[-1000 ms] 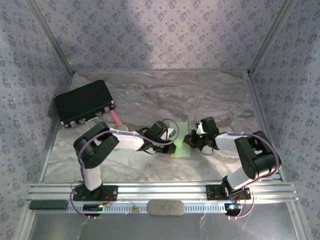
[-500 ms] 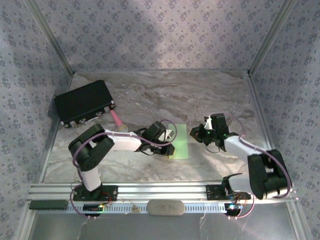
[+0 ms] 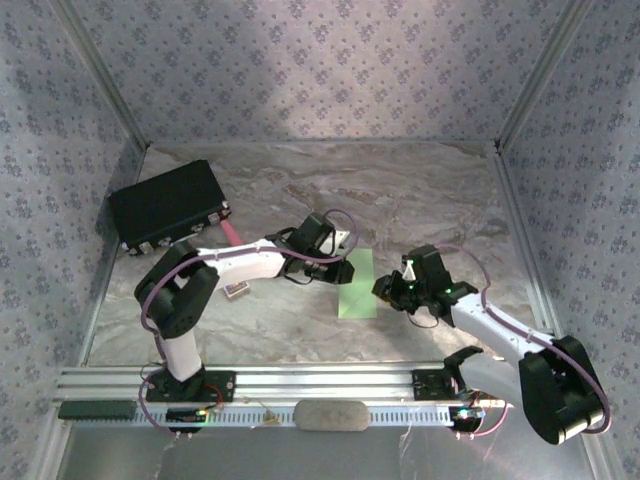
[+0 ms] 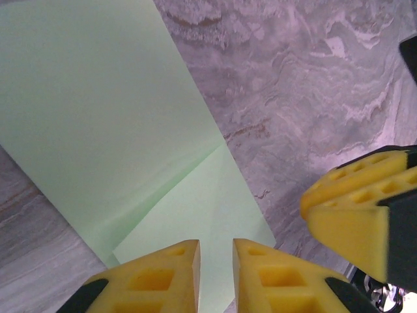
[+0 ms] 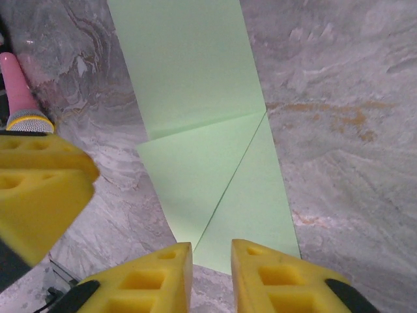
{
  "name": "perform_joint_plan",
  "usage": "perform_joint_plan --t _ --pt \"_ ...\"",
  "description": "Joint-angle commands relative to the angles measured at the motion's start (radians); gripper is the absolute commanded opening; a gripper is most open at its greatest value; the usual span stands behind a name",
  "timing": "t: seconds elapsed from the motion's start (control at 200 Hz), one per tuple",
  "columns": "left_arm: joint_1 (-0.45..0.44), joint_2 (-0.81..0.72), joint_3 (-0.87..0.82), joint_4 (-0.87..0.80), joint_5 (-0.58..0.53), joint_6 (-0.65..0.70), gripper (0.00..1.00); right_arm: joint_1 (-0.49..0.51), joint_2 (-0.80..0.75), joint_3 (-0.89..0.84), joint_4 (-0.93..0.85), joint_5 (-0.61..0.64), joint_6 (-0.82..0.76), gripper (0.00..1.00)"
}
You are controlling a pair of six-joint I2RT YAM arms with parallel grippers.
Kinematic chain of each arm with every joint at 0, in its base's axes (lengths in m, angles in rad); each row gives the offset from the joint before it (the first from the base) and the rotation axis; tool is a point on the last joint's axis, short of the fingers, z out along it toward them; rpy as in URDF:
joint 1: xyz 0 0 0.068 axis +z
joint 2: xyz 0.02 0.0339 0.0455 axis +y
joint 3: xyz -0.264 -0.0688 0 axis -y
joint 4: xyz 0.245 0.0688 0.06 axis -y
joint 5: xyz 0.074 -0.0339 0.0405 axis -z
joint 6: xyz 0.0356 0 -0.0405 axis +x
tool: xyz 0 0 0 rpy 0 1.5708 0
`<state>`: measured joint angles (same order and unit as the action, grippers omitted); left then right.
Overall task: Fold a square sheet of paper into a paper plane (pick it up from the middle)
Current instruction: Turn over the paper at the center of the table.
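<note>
Paper sheet, pale green, lies flat near the middle of the marble worktop. It is folded into a narrow strip with a diagonal flap creased at one end. The left tool is at the strip's left edge, its yellow fingers a narrow gap apart, gripping nothing. The right tool is at the opposite edge, likewise narrowly parted and empty.

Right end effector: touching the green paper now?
Cannot tell. In the right wrist view the right end effector overlaps the green paper at its near edge; neither contact nor gap shows.
</note>
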<state>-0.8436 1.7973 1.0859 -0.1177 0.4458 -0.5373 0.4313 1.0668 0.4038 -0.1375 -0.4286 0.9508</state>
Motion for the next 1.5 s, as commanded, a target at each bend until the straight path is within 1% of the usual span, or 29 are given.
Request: perform_joint_plan --t 0.0,0.155,0.25,0.315,0.455,0.68,0.735,0.895,0.984,1.064,1.174,1.264,1.354,1.494 --pt "-0.005 0.035 0.013 -0.036 0.048 0.030 0.19 0.017 0.013 -0.011 0.001 0.010 0.054 0.25" --pt "-0.005 0.083 0.028 -0.037 0.051 0.034 0.19 0.054 0.048 0.001 0.013 0.014 0.068 0.27" --pt "-0.006 0.109 0.045 -0.056 0.049 0.042 0.14 0.066 0.075 0.005 0.007 0.008 0.077 0.27" --pt "-0.008 0.125 0.054 -0.084 0.021 0.045 0.10 0.074 0.091 0.000 0.008 0.007 0.085 0.27" --pt "-0.016 0.143 0.035 -0.089 0.011 0.042 0.06 0.081 0.106 -0.030 0.051 -0.005 0.109 0.31" --pt "-0.032 0.147 -0.013 -0.058 -0.004 0.013 0.05 0.084 0.117 -0.029 0.032 0.026 0.109 0.36" --pt "-0.031 0.146 -0.017 -0.052 -0.009 0.003 0.05 0.085 0.130 -0.031 0.051 0.018 0.110 0.37" --pt "-0.032 0.139 -0.018 -0.042 -0.013 -0.004 0.04 0.089 0.182 -0.011 0.028 0.044 0.111 0.37" --pt "-0.033 0.142 -0.018 -0.041 -0.012 -0.001 0.04 0.095 0.201 -0.013 0.082 0.052 0.131 0.38" --pt "-0.033 0.145 -0.018 -0.040 -0.012 -0.001 0.04 0.099 0.229 -0.003 0.138 0.033 0.129 0.39" --pt "-0.033 0.145 -0.021 -0.039 -0.011 -0.001 0.04 0.091 0.242 0.009 0.193 0.020 0.119 0.40" --pt "-0.032 0.143 -0.024 -0.036 -0.010 -0.002 0.04 0.075 0.251 0.014 0.246 -0.006 0.099 0.44" --pt "-0.033 0.145 -0.021 -0.036 -0.009 -0.001 0.04 0.047 0.281 0.046 0.255 -0.051 0.055 0.44" --pt "-0.032 0.123 -0.038 -0.014 -0.025 -0.007 0.04 -0.003 0.310 0.072 0.264 -0.085 0.011 0.45"
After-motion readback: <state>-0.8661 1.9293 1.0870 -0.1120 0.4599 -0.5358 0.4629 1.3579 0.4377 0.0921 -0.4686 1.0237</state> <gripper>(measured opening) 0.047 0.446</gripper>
